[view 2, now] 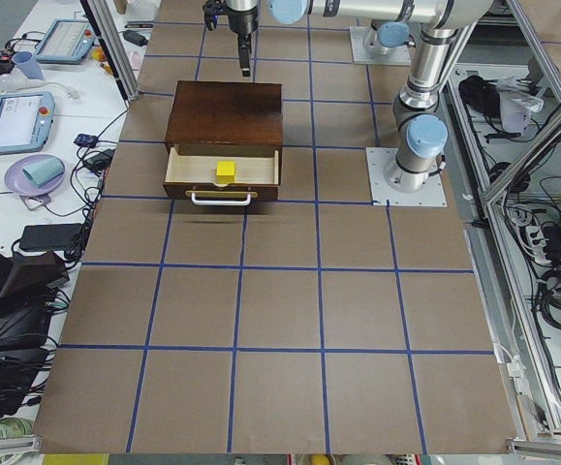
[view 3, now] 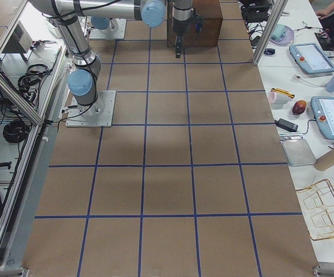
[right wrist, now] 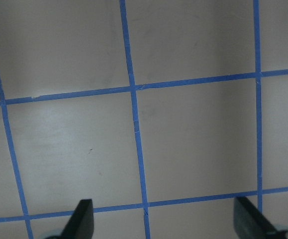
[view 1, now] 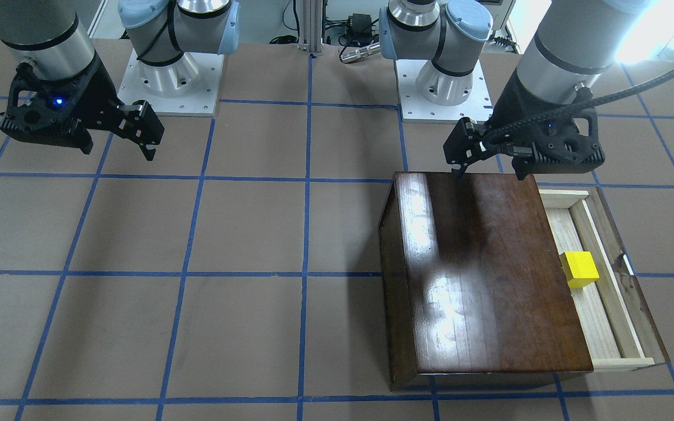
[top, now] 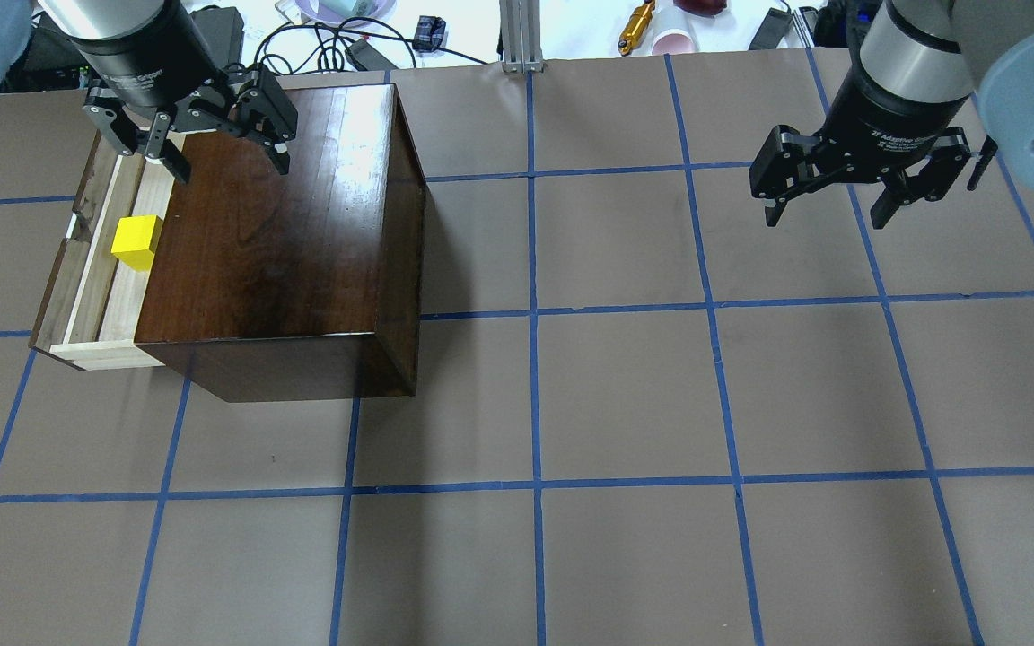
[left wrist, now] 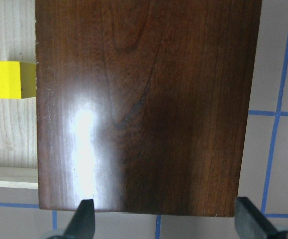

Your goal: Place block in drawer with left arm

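Drawer (view 1: 591, 321) open, block (view 1: 578, 269) inside; L gripper (top: 232, 170) apart, empty, over box (top: 284, 251): lift straight up. R gripper (top: 827, 218) apart, idle.

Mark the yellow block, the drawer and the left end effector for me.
block (top: 137, 235), overhead view, its top face.
drawer (top: 120, 301), overhead view, bare pale floor.
left end effector (top: 232, 170), overhead view, midway between its open fingertips.
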You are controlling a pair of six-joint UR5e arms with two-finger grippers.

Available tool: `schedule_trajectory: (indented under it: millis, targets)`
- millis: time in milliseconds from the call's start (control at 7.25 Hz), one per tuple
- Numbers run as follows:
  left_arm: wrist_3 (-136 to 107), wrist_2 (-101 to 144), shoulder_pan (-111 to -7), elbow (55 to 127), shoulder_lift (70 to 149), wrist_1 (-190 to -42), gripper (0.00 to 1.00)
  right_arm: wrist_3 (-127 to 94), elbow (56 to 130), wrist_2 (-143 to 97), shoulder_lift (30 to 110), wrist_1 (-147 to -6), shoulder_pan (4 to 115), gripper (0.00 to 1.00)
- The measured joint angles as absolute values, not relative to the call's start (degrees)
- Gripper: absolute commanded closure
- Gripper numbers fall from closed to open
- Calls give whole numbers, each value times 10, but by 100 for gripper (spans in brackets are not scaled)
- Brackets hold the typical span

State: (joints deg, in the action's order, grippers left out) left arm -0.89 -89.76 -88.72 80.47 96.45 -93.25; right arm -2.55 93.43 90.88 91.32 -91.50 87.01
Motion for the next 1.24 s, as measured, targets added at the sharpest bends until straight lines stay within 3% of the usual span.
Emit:
schedule_trajectory:
  millis: [1241]
  targets:
    - [-3, -901, -884, 806, 950, -938, 0, -26, 935, 909, 913, -915, 870, 0]
